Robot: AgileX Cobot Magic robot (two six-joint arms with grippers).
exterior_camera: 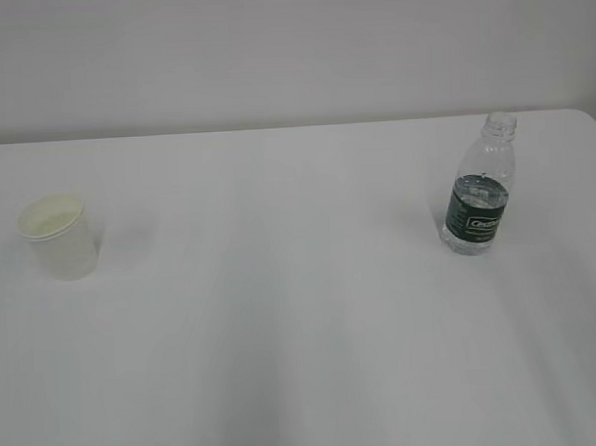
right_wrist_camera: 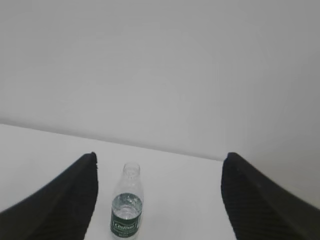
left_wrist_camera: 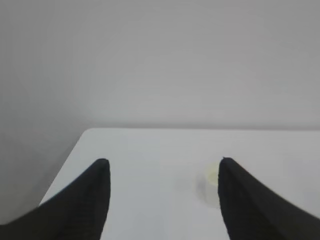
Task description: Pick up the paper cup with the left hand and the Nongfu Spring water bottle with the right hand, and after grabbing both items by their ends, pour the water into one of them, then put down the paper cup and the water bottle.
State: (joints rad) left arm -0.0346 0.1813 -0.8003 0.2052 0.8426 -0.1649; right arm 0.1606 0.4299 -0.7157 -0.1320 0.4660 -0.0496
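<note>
The off-white paper cup (exterior_camera: 59, 236) stands upright at the left of the white table (exterior_camera: 282, 312). In the left wrist view the paper cup (left_wrist_camera: 212, 186) is far ahead, partly behind the right finger. My left gripper (left_wrist_camera: 162, 167) is open, with nothing between its fingers. The clear C'estbon water bottle (exterior_camera: 478, 187), capless with a dark green label, stands upright at the right and holds water up to the label's top. In the right wrist view the bottle (right_wrist_camera: 127, 205) stands ahead, near the left finger. My right gripper (right_wrist_camera: 159, 160) is open and empty. Neither arm shows in the exterior view.
A plain pale wall (exterior_camera: 272, 48) runs behind the table's far edge. In the left wrist view the table's left edge (left_wrist_camera: 65, 165) shows, and its far right corner (exterior_camera: 588, 115) appears in the exterior view.
</note>
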